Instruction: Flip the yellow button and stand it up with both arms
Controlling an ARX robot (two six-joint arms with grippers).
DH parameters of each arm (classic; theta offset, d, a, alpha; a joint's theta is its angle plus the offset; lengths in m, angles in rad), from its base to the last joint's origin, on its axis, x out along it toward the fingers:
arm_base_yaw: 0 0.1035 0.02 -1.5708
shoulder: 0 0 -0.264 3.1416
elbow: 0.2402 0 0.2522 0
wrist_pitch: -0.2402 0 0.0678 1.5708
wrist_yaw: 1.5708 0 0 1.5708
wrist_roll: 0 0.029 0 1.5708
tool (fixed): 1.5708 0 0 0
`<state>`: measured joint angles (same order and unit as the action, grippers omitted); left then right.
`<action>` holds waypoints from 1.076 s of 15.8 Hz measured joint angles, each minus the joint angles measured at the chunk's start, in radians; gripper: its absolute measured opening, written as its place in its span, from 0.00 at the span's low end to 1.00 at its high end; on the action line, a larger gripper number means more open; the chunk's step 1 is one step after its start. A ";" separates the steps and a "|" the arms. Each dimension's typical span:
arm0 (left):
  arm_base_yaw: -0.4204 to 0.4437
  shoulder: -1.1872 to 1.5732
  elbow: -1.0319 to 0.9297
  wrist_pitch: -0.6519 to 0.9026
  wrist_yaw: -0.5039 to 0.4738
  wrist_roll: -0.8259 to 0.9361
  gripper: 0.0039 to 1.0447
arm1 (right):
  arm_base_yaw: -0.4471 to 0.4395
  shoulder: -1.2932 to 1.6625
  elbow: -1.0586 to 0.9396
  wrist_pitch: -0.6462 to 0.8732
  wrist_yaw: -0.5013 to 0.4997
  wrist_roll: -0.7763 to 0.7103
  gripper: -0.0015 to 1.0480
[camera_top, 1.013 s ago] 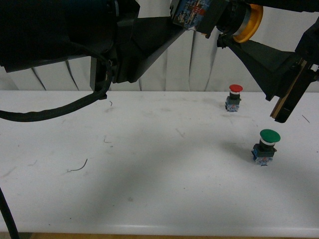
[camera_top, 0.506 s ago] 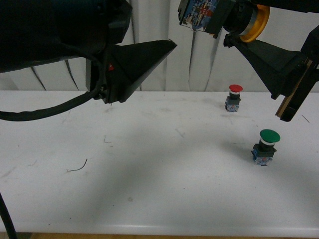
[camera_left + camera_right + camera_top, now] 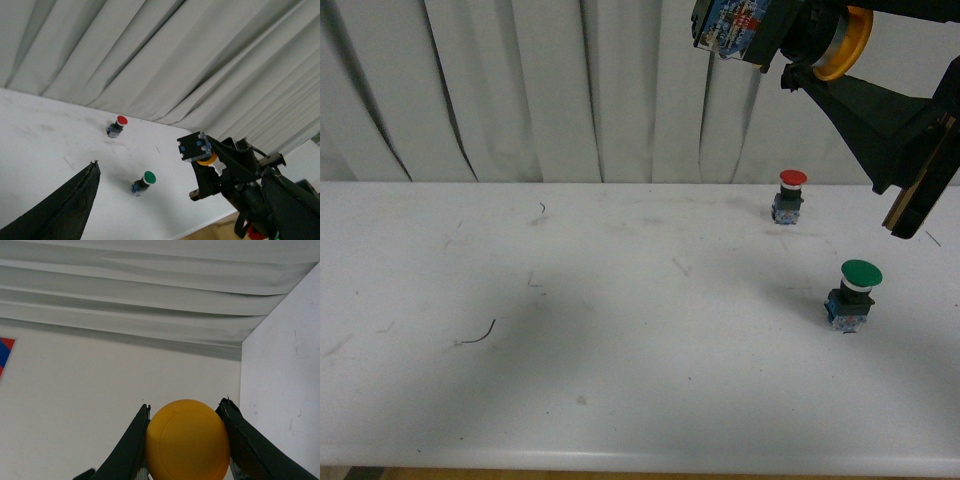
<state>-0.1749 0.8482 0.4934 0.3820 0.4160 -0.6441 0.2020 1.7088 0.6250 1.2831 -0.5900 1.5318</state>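
The yellow button hangs high above the table's right side, lying sideways with its blue-grey base toward the left and its yellow cap toward the right. My right gripper is shut on it. In the right wrist view the round yellow cap sits squeezed between both black fingers of the right gripper. From the left wrist view the button and the right arm holding it are some way off, and both black left fingers show, with nothing between them. The left gripper is open and out of the front view.
A red-capped switch stands at the back right of the white table. A green-capped switch stands nearer the front right. Grey curtain folds hang behind the table. A thin wire scrap lies at the left.
The left arm has let go of the button's base, pulled back to the left and left the front view. The right gripper has drifted slightly right, still holding the button.
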 joint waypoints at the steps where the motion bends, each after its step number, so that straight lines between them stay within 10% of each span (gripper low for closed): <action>1: 0.024 -0.117 -0.008 -0.103 -0.026 0.098 0.93 | 0.001 -0.003 0.000 0.000 0.003 -0.004 0.35; 4: 0.023 -0.388 -0.161 -0.242 -0.545 0.509 0.58 | 0.008 -0.012 0.000 0.000 0.010 -0.013 0.35; 9: 0.182 -0.505 -0.312 -0.210 -0.429 0.625 0.01 | 0.007 -0.029 0.000 0.002 0.011 -0.019 0.35; 17: 0.175 -0.640 -0.430 -0.241 -0.416 0.629 0.01 | 0.013 -0.062 -0.008 0.000 0.010 -0.045 0.35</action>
<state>-0.0002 0.2081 0.0635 0.1413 -0.0002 -0.0147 0.2146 1.6470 0.6167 1.2827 -0.5797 1.4868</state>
